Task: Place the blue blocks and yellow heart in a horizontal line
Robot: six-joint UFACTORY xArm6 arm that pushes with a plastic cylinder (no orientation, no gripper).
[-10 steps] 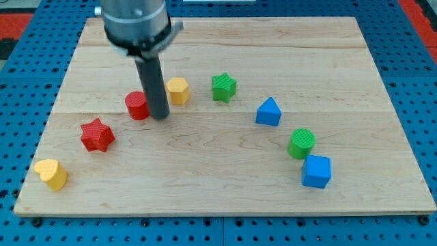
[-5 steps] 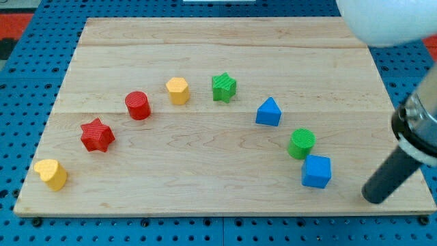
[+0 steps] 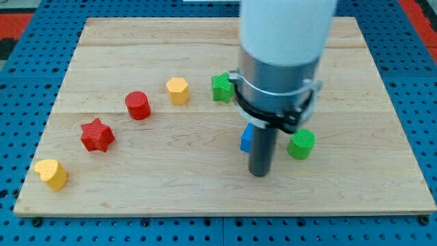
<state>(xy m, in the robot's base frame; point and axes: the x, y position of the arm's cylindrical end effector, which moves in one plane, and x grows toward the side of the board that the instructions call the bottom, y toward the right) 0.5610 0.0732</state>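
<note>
My tip, no jaws and holding nothing, lower centre beside half-hidden blue block; may nudge green cylinder aside.

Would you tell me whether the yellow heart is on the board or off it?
On the board. The yellow heart rests on the wood near the board's bottom-left corner, far left of my tip.

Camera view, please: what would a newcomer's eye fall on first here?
The big white and grey arm dominates the centre-right, its dark rod ending at my tip, just below a partly hidden blue block. A green cylinder sits right of the rod. At the wooden board's bottom-left corner lies the yellow heart block.
</note>
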